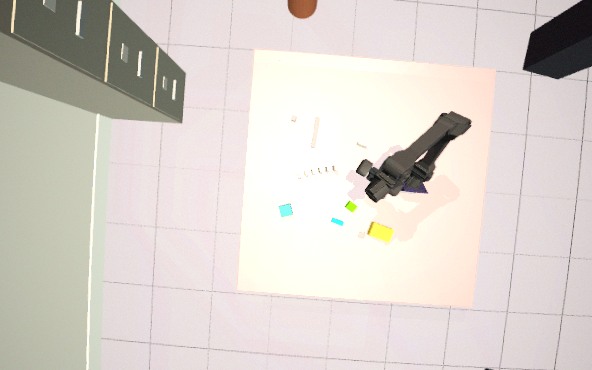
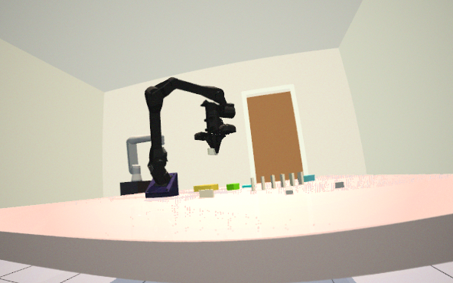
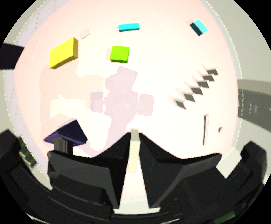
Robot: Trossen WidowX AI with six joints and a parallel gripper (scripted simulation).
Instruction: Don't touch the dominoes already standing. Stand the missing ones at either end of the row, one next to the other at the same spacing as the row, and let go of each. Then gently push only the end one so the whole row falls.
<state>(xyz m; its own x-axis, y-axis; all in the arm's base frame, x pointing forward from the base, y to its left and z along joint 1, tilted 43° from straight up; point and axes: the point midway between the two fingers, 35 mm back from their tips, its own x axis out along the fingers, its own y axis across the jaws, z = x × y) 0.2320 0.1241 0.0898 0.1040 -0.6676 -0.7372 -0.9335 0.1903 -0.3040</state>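
Observation:
My gripper is shut on a pale domino and holds it high above the table, to the right of the row. The row of several standing dominoes stands near the table's middle. Loose pale dominoes lie flat on the table: one behind the row's right end, one at the far left, one beside the yellow block.
A yellow block, a green block, a small cyan block and a cyan square lie in front of the row. A long pale bar lies behind it.

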